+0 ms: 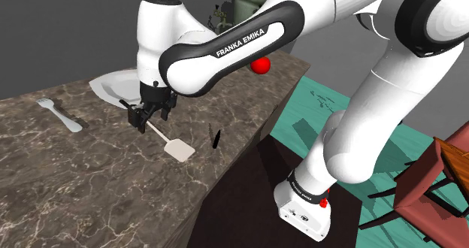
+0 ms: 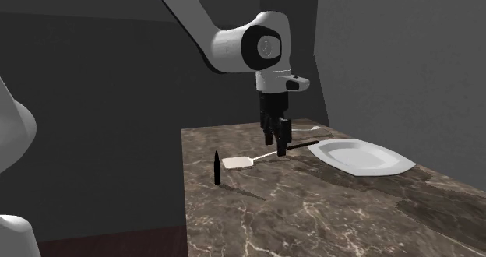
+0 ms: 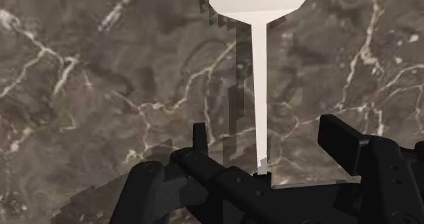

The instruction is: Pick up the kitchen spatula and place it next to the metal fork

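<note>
Black gripper [image 1: 145, 119] hangs low over the marble counter [image 1: 98, 186], fingers [image 3: 199, 138] spread wide either side of the pale spatula [image 1: 179, 149] handle, apparently not touching it. In the shoulder view the spatula lies flat, blade at four o'clock from the gripper. The fork [image 1: 62, 113] lies well apart at nine o'clock, the white plate [image 1: 113, 85] at eleven, and a small black upright object [image 1: 216, 137] at three.

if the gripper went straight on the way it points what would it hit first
The gripper would probably meet the spatula handle, lying between its open jaws, then the marbled countertop beneath; depth is unclear.
</note>
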Controlling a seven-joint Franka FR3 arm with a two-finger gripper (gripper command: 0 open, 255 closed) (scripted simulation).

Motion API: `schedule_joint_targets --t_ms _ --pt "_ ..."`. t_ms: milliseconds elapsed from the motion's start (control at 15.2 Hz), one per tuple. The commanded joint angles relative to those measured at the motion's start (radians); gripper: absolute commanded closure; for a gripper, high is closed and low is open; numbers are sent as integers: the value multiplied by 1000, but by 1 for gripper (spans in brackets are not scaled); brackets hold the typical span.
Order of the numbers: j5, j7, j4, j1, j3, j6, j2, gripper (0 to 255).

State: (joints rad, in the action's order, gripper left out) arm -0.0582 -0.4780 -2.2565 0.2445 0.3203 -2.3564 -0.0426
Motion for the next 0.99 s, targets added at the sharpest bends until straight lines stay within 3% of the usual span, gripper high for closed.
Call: schedule_joint_targets --t_ms 0,132,396,924 --pt "0 0 0 0 0 0 0 0" --pt "0 0 0 0 0 0 0 0" --pt "38 27 46 -1 1 122 81 0" --pt "38 27 46 0 1 122 81 0"
